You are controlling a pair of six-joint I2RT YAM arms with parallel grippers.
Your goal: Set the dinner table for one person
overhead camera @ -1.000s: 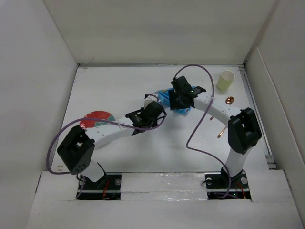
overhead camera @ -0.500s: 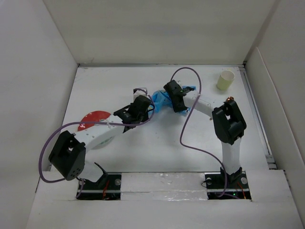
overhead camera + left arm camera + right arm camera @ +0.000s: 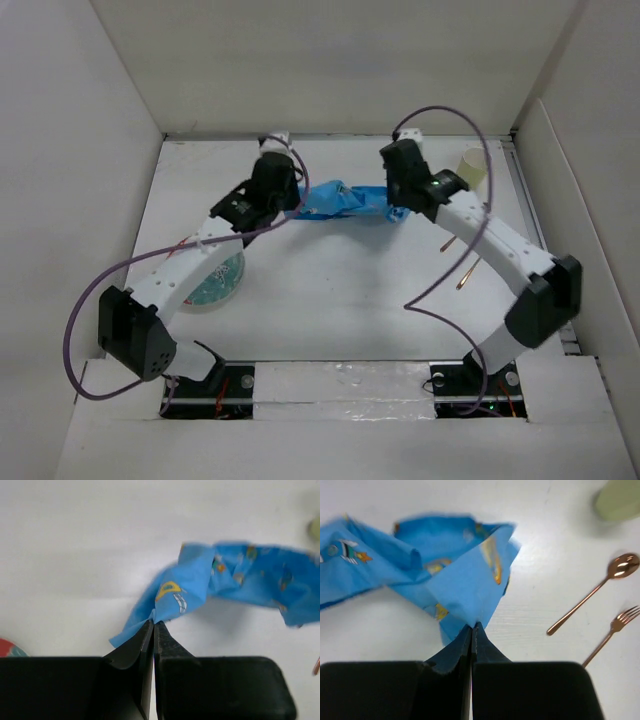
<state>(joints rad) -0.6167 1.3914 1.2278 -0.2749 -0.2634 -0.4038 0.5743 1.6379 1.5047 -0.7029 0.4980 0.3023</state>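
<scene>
L claw (image 3: 154, 624) & R claw (image 3: 472, 626) both pinched tight, each on a corner of blue cloth (image 3: 345, 200). Cloth strung between them above far-centre of table (image 3: 330, 290), prob. to spread it flat.

The left gripper (image 3: 153, 624) is pinching a corner of the blue printed cloth (image 3: 235, 577), which is trailing rightward, blurred, over the white tabletop (image 3: 75, 535). A red edge, possibly a plate (image 3: 9, 648), is showing at lower left.

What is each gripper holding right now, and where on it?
Both hold the blue printed placemat. The left gripper pinches the cloth's edge at one end, and the right gripper pinches the opposite end.
</scene>
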